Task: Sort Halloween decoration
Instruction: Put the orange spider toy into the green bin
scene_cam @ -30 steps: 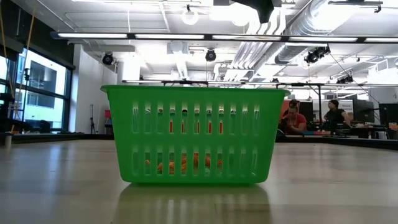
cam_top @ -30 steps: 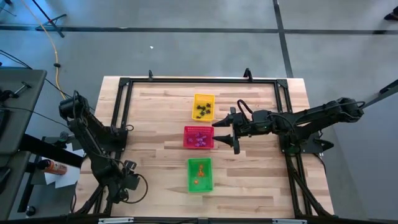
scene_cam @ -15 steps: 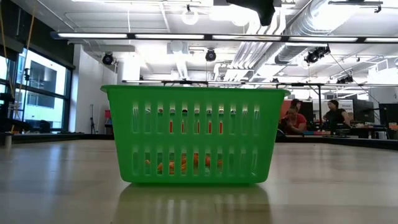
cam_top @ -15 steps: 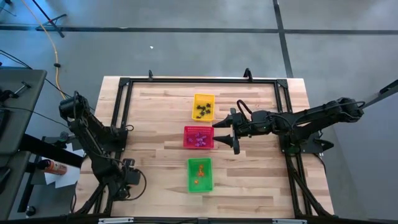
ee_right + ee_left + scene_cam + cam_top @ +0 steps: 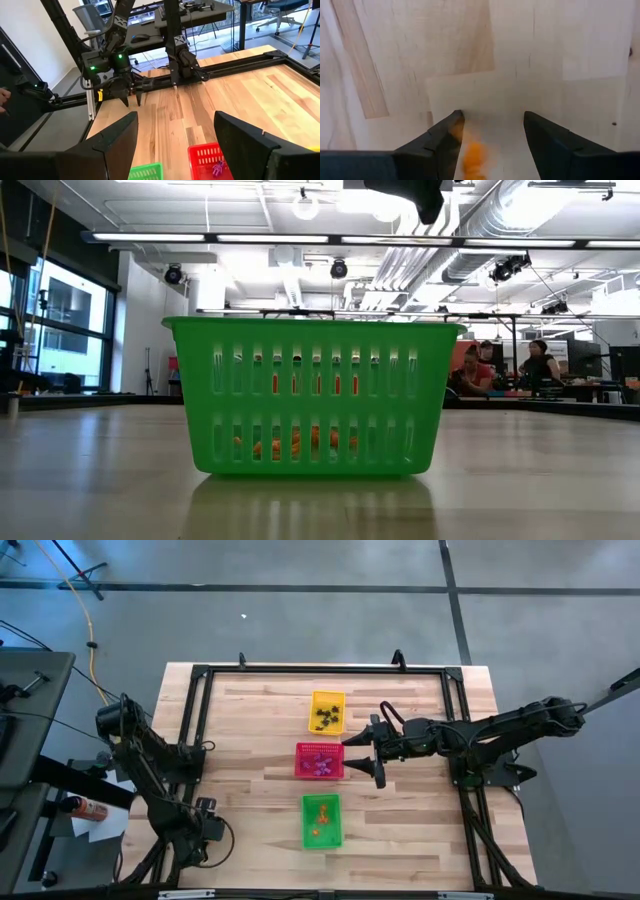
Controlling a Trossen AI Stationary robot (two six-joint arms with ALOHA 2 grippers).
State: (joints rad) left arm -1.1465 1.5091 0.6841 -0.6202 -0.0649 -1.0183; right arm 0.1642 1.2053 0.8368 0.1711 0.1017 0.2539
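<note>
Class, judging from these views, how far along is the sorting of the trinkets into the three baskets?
Done: black trinkets lie in the yellow basket, purple ones in the red basket, orange ones in the green basket. In hand: nothing visibly gripped; the right claw is open beside the red basket, the left claw open near the table's left edge. Left: one loose orange trinket visible between the left claw's fingers.

Bright, even overhead strip lighting; soft shadows; blurred orange smear [image 5: 472,157] in left wrist view.

Little black trinkets [image 5: 326,719] lie in the yellow basket [image 5: 327,696], purple ones [image 5: 321,766] in the red basket [image 5: 303,761], orange ones [image 5: 320,812] in the green basket [image 5: 321,840].
</note>
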